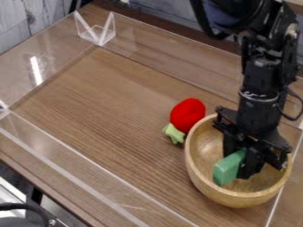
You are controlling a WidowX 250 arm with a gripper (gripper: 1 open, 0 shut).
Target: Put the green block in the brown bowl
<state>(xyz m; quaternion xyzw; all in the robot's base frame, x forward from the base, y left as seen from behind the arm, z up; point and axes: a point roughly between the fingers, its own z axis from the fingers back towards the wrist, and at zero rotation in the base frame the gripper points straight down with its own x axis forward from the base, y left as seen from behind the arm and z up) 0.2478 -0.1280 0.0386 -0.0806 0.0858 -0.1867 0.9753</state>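
Wooden table (pixel 89 115): the broad surface under everything. Black arm (pixel 243 66): reaches in from the far right corner, its lower end over the bowl. Brown bowl (pixel 211 186): near right part of the table, round, upright, grain visible on the inner wall. Red toy (pixel 187 113) with its green leaf (pixel 174 134): just outside the bowl's far left rim (not the target, despite the green).

Green block (pixel 225 170): within the bowl's outline, toward the middle. Its long axis slants, the lower end toward the near left, the upper end running up toward the fingers. Gripper (pixel 243 158): fingers drawn in narrow, apparently on the block's upper part; the exact contact is hard to make out against the dark linkage. Relation of note: the block lies directly at the fingertips and reaches out on their near-left side, inside the rim all round. Whether its lower end touches the bowl floor cannot be told.

Judgement: placing stage, nearly complete. The coming move should need little sideways travel, perhaps a slight lowering, then release. Risk: opening while the bar is tilted could let it tip against the wall.
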